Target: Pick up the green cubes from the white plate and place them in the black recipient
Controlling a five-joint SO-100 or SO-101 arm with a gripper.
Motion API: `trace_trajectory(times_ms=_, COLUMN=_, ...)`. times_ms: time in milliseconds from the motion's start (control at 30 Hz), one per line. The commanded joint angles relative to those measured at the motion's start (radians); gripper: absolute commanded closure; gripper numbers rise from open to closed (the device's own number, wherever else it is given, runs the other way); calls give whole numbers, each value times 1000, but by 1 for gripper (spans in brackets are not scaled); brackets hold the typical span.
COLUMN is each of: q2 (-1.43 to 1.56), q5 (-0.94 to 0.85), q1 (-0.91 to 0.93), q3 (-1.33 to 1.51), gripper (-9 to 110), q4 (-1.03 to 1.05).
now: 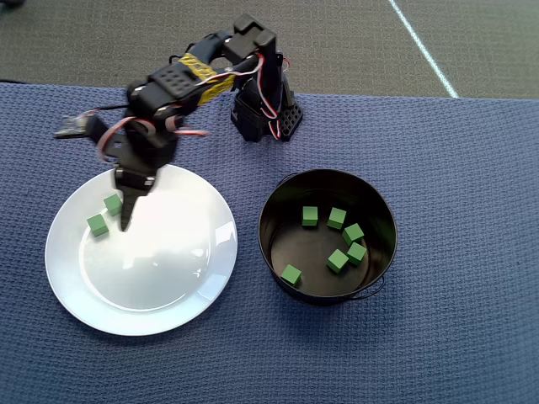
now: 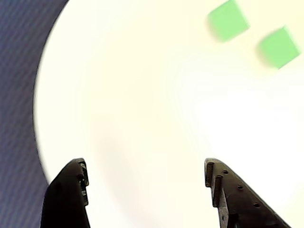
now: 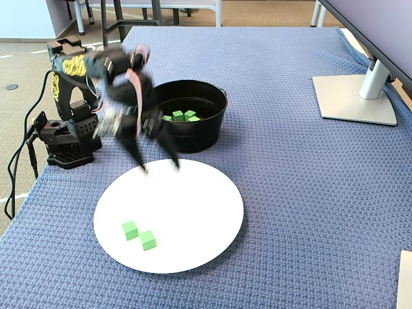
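no readable writing anywhere; arm (image 1: 198, 76) has a yellow-and-black label w/ print too small to read. white plate (image 1: 194, 295) holds two green cubes (image 1: 98, 225) (image 1: 113, 204), side by side near its rim, also seen in fixed view (image 3: 131, 230) (image 3: 148, 240) and wrist view (image 2: 228, 19) (image 2: 280, 46). black recipient (image 1: 383, 202), just beside the plate, holds six green cubes (image 1: 310, 216) (image 1: 337, 218) (image 1: 354, 234) (image 1: 357, 252) (image 1: 338, 261) (image 1: 291, 275). gripper (image 3: 159, 167) is above the plate's rim nearest the recipient, jaws part open, empty. all sits on blue cloth (image 3: 309, 193); monitor stand (image 3: 357, 96) well apart from the plate.
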Motion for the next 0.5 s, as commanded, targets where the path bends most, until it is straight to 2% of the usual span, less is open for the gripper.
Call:
trace_trajectory(times_ms=0, q2=-77, q5=-183, q1=78, q3=18, gripper=77, q4=-138)
trace_trajectory(times_ms=100, q2=-158, q5=-333, q1=100, q3=-72, gripper=77, q4=-114)
trace_trajectory(times_ms=267, q2=-221, q5=-611, q1=158, q3=-132, gripper=76, q4=-184)
trace_trajectory(times_ms=467, q2=-288, q5=-784, q1=198, q3=-196, gripper=76, q4=-225)
